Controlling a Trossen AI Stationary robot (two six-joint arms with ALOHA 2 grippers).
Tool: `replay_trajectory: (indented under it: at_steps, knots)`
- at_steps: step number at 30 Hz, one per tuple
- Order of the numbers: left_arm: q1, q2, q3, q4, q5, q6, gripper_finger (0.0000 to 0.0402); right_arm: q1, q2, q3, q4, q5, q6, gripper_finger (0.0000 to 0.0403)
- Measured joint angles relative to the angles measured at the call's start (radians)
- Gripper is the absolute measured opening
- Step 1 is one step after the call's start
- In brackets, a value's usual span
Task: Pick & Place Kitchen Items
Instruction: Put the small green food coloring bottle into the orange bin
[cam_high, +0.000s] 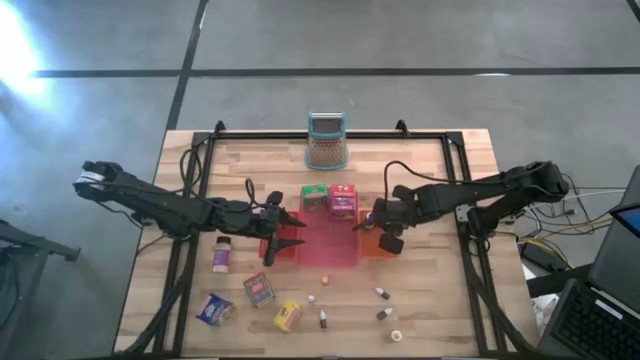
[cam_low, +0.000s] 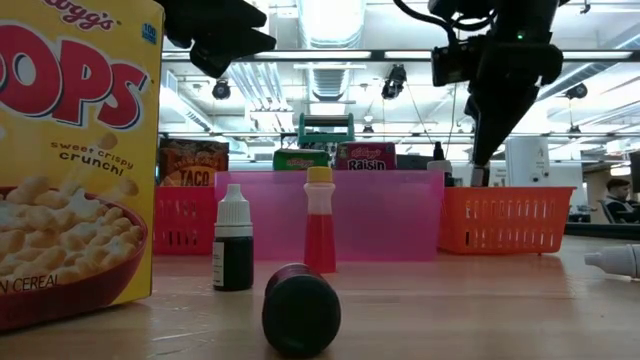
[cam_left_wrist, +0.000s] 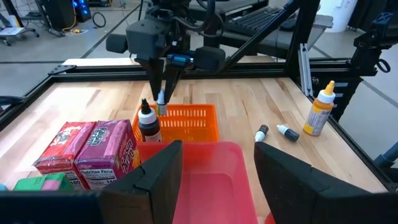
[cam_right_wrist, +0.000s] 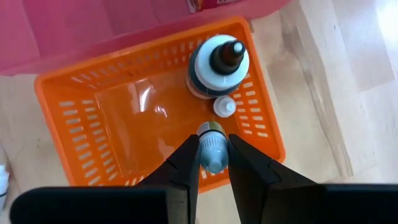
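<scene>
Right now the right gripper (cam_right_wrist: 212, 163) pinches a tiny bottle (cam_right_wrist: 211, 149) over the orange basket (cam_right_wrist: 93, 106) — if it drops crooked, it may knock the two bottles inside. Nearby, the left gripper (cam_left_wrist: 214, 171) waits open, holding nothing.

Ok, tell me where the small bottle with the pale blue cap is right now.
The small pale-blue-capped bottle is pinched in the right gripper, hanging over the orange slotted plastic basket on the table's right side, near two bottles standing inside.

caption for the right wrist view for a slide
Right end effector holds a small bottle above the orange basket, which already contains two bottles.
</scene>
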Motion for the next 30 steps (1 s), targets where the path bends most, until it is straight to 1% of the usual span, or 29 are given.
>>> replay_trajectory:
  at_steps: [8, 13, 19, 25, 30]
  knots:
    - [0.000, 0.000, 0.000, 0.000, 0.000, 0.000, 0.0204, -0.026, 0.002, -0.020, 0.016, -0.005, -0.037, 0.0059]
    - [0.000, 0.000, 0.000, 0.000, 0.000, 0.000, 0.0204, -0.060, 0.002, -0.039, 0.029, -0.044, -0.041, 0.0064]
    - [0.000, 0.000, 0.000, 0.000, 0.000, 0.000, 0.0204, -0.093, 0.002, -0.045, 0.040, -0.049, -0.040, 0.0060]
    - [0.000, 0.000, 0.000, 0.000, 0.000, 0.000, 0.0204, -0.117, 0.002, -0.046, 0.054, -0.100, -0.028, 0.0067]
    - [0.000, 0.000, 0.000, 0.000, 0.000, 0.000, 0.0204, -0.120, 0.002, -0.046, 0.052, -0.110, -0.004, 0.0062]
